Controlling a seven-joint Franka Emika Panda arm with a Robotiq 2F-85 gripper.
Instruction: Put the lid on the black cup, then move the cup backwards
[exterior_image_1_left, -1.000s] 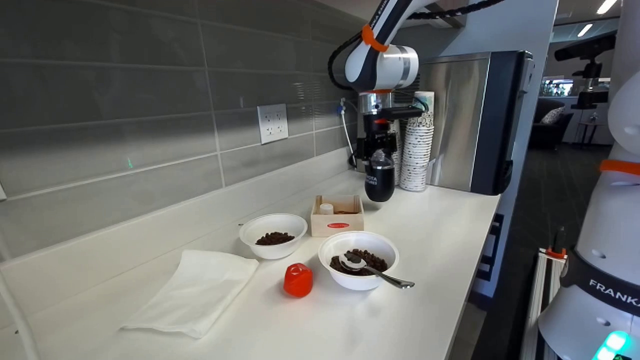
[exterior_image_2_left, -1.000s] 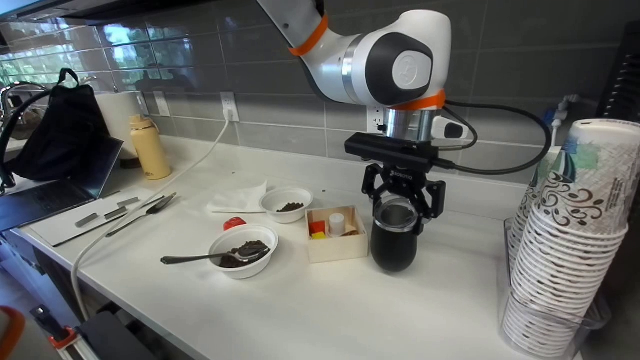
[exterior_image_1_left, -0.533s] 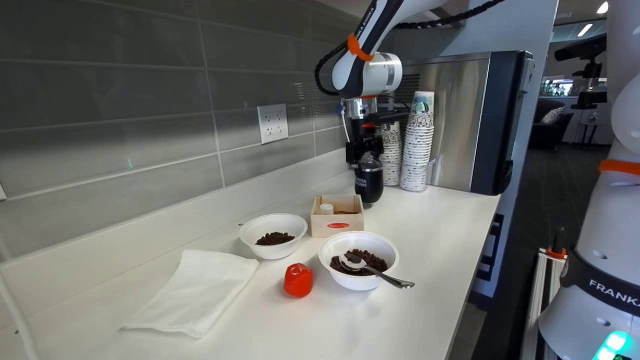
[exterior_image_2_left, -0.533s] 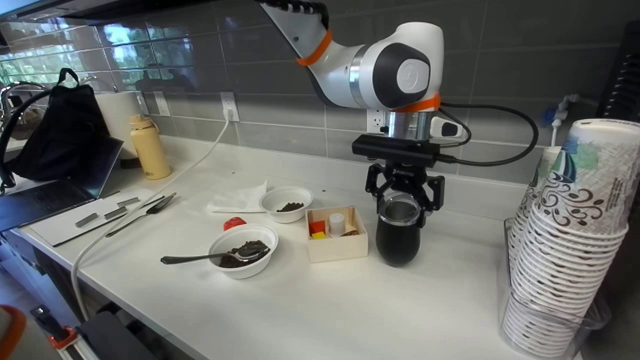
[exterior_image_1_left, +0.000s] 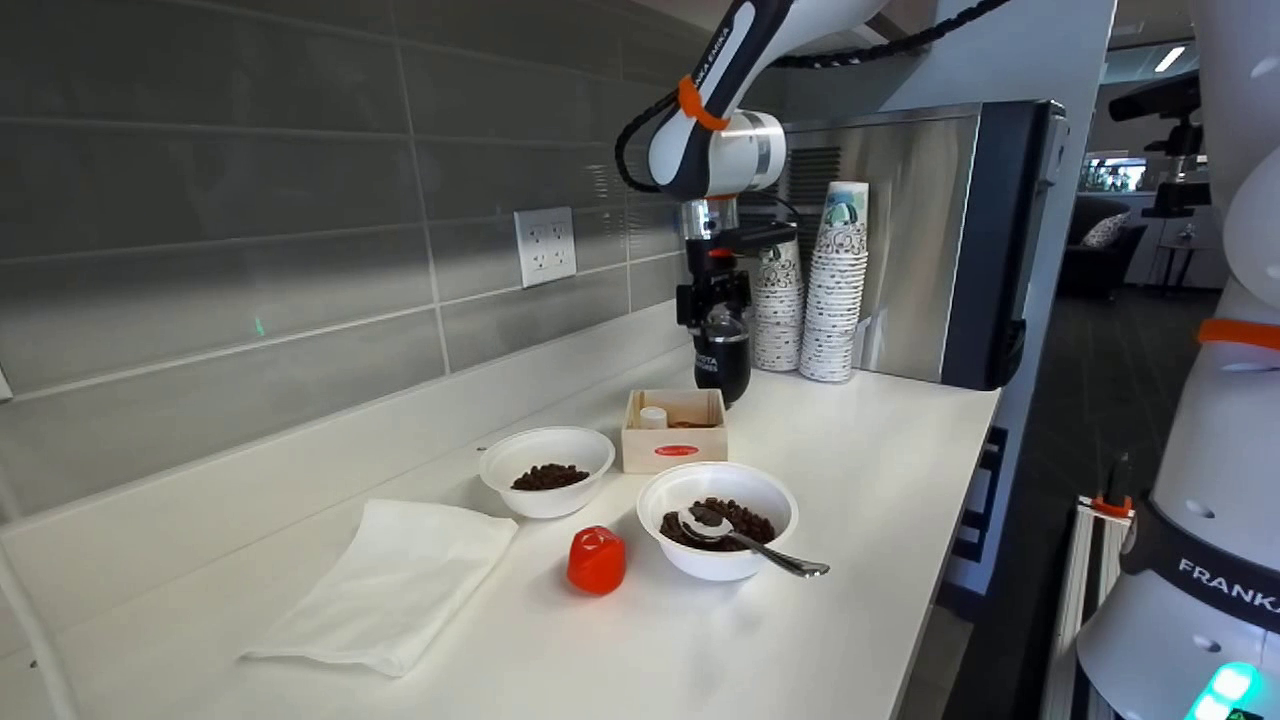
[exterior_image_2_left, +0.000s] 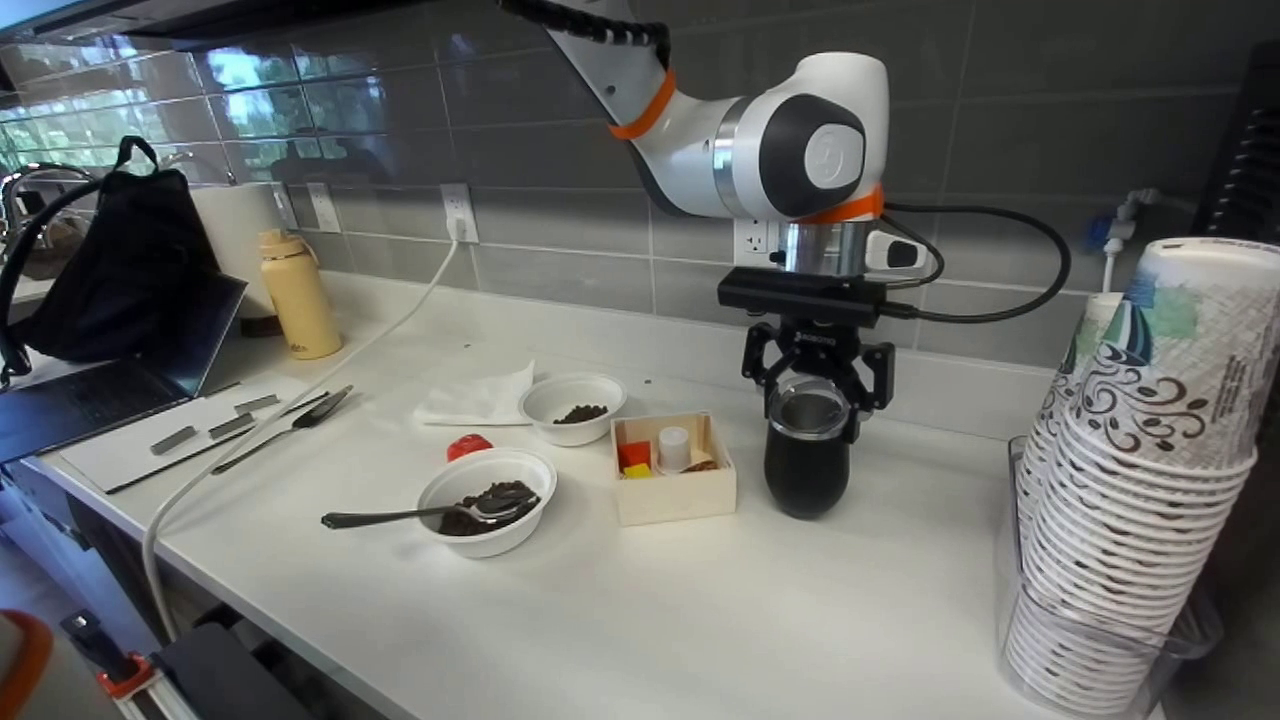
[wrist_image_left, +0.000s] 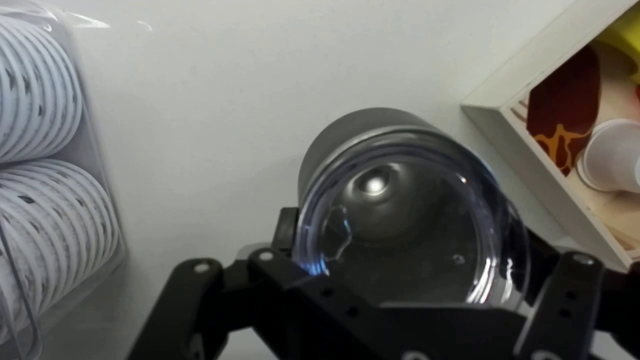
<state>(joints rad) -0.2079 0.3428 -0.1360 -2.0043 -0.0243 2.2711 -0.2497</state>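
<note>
The black cup (exterior_image_1_left: 722, 368) is upright at the back of the counter, behind the wooden box; it also shows in an exterior view (exterior_image_2_left: 806, 478) and the wrist view (wrist_image_left: 357, 122). The clear lid (exterior_image_2_left: 808, 398) sits on the cup's top; its round rim shows in the wrist view (wrist_image_left: 482, 200). My gripper (exterior_image_2_left: 812, 415) is shut around the upper part of the cup, one finger on each side, also seen in the wrist view (wrist_image_left: 415, 240). The cup's bottom is at or very near the counter; I cannot tell whether it touches.
A wooden box (exterior_image_2_left: 680, 498) stands close beside the cup. Stacked paper cups (exterior_image_2_left: 1130, 540) stand in a clear holder on the other side. Two white bowls (exterior_image_1_left: 548, 505) (exterior_image_1_left: 715, 565), a red lumpy object and a white cloth (exterior_image_1_left: 400, 580) lie farther along. The tiled wall (exterior_image_2_left: 560, 270) is behind.
My gripper and the cup have moved together toward the tiled wall, staying upright. The move is smaller in the last half second. The gripper stays closed on the cup; other things have not moved.
</note>
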